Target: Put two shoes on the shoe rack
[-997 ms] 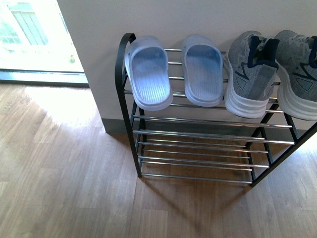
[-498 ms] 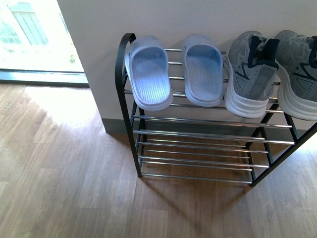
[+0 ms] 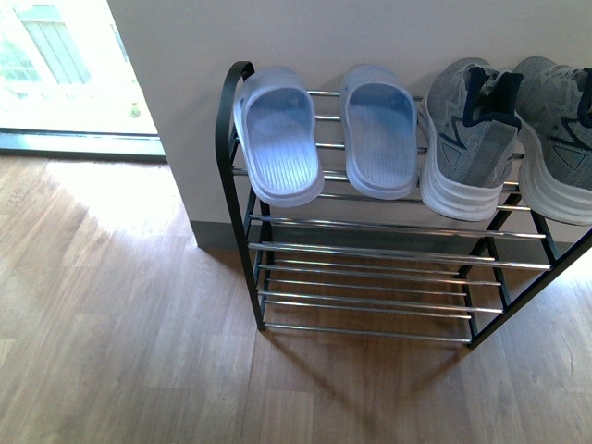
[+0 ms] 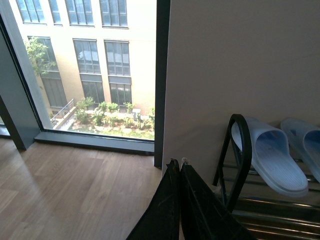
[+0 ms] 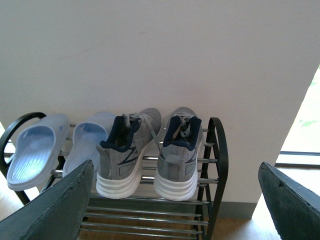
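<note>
Shoe rack (image 3: 370,245): we count four items on its top tier; two grey sneakers (image 5: 150,150) heels outward, soles on the bars, beside two pale slide sandals (image 3: 324,139); floor bare of footwear; we judge placement done, nothing left. Left gripper (image 4: 180,172): fingers pressed together, empty. Right gripper (image 5: 175,205): fingers wide apart, empty, facing the sneakers.

Dark, flat, tapering fingers (image 4: 192,210) with a dull, worn sheen; greyish-teal broad fingers (image 5: 60,210).
</note>
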Robot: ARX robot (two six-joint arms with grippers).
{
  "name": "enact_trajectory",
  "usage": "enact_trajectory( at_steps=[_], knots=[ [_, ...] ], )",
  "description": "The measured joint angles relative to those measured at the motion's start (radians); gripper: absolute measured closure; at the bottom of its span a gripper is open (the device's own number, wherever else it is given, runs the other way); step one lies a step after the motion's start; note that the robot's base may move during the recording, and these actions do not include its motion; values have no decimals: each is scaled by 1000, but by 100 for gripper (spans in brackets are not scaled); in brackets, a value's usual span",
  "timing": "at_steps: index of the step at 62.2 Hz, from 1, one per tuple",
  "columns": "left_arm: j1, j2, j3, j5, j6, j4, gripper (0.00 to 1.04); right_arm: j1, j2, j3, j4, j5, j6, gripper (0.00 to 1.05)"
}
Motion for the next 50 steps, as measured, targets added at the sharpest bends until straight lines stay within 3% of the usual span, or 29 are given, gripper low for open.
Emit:
enact_trajectory(
  at_steps=[10,30,40,50],
  knots=[
    [0,0,0,0,0,0,100,0,0,0,0,0,0,9],
    [0,0,0,0,0,0,44,0,0,0,0,-1,0,9],
    [0,0,0,0,0,0,9,0,0,0,0,-1,0,9],
    [0,0,0,0,2,0,9,0,0,0,0,0,0,9]
  ],
)
